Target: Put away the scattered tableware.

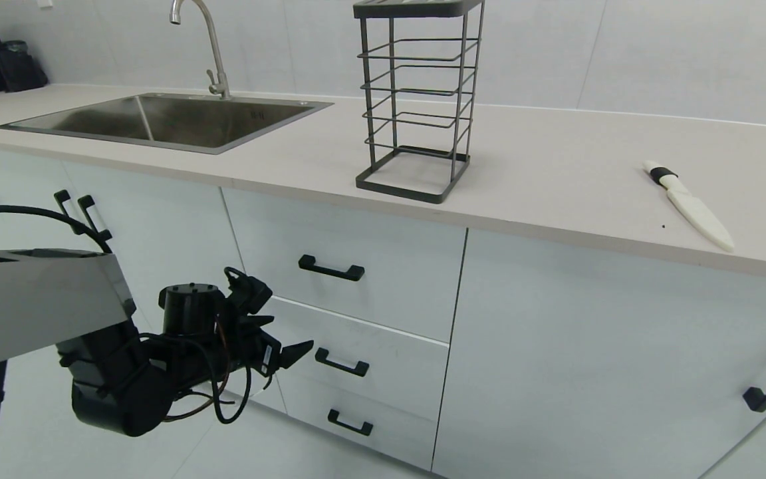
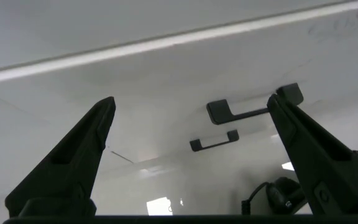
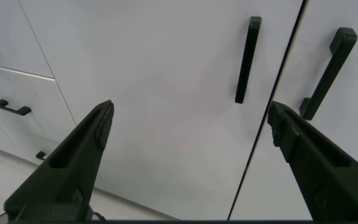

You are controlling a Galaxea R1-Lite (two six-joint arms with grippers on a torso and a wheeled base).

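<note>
I read left jaws spread wide, low before the drawers (image 1: 383,313) | wire rack (image 1: 416,100) upright mid-tabletop (image 1: 556,159) | white knife (image 1: 689,205) flat, far right, well apart from rack | right jaws wide, facing cabinet doors (image 3: 166,74)

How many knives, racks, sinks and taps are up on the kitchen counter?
White knife with a black band: 1
Tall dark wire rack: 1
Steel sink: 1
Curved metal tap: 1
Total: 4
</note>
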